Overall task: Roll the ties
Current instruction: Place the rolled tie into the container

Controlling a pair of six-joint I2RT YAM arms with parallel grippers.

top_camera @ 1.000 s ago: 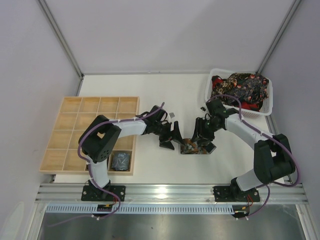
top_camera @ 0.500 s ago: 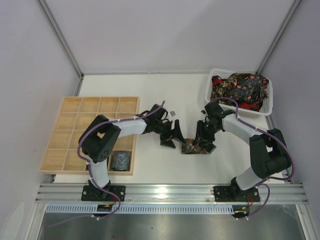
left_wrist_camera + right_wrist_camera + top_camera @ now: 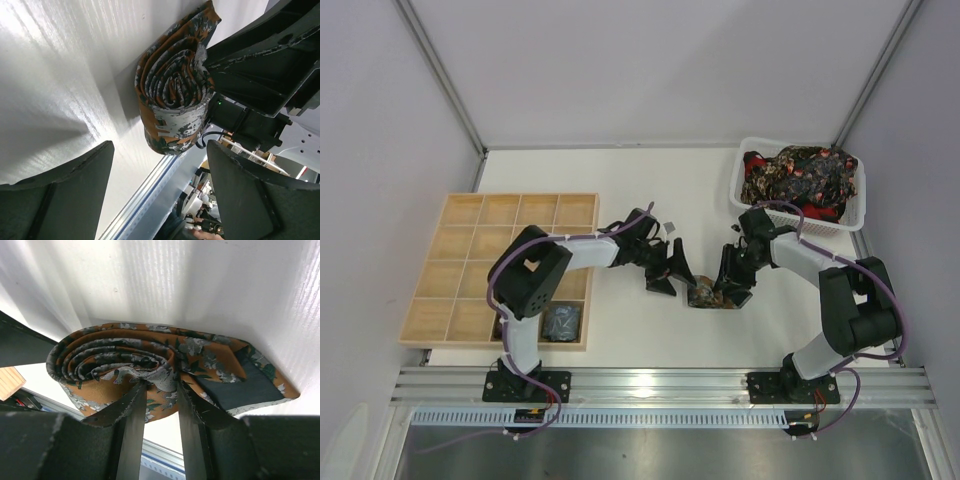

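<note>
A rolled tie (image 3: 704,294), orange-brown with grey and green leaf print, lies on the white table between my two grippers. Its coiled end faces the left wrist view (image 3: 172,85), and its pointed tip lies flat beside the coil (image 3: 240,380). My right gripper (image 3: 725,287) is shut on the coil's inner layers (image 3: 161,384). Just left of the roll, my left gripper (image 3: 669,274) stands open, its fingers either side of empty space below the coil (image 3: 159,150) without touching it. More ties (image 3: 798,176), dark with red flecks, are heaped in the basket.
The white mesh basket (image 3: 738,186) stands at the back right. A pale wooden grid tray (image 3: 470,215) sits at the left, with a small dark coil (image 3: 561,322) in its near right cell. The table's front rail runs well in front of the roll.
The right gripper's jaws have narrowed onto the coil and its arm has swung slightly right. The left gripper has edged closer to the roll and stayed open.
</note>
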